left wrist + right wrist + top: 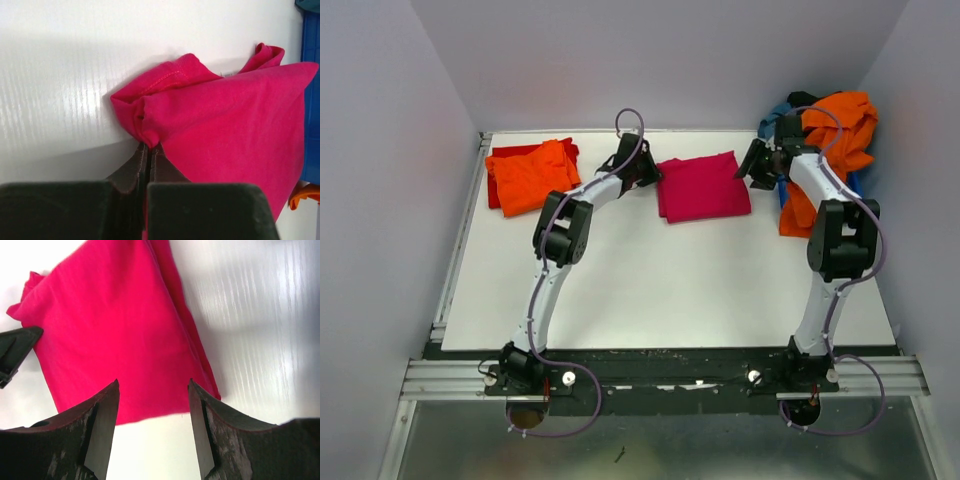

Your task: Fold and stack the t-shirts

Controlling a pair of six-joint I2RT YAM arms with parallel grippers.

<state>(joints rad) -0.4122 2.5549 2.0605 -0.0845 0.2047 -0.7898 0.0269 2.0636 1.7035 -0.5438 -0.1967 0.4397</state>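
A folded magenta-pink t-shirt point(703, 187) lies at the back middle of the table. My left gripper point(650, 172) is shut on its left corner, where the cloth bunches at the fingertips point(149, 146). My right gripper point(757, 163) hangs open just off the shirt's right edge point(125, 335), with nothing between its fingers. A folded orange t-shirt point(532, 175) rests on a folded red one point(496, 180) at the back left. A loose orange t-shirt point(840, 135) is heaped at the back right over teal-blue point(778, 115) and black point(802, 98) cloth.
A small blue bin point(311, 90) stands at the back right under the heap, close to the pink shirt's far edge. White walls close in the table on three sides. A metal rail point(455, 260) runs along the left edge.
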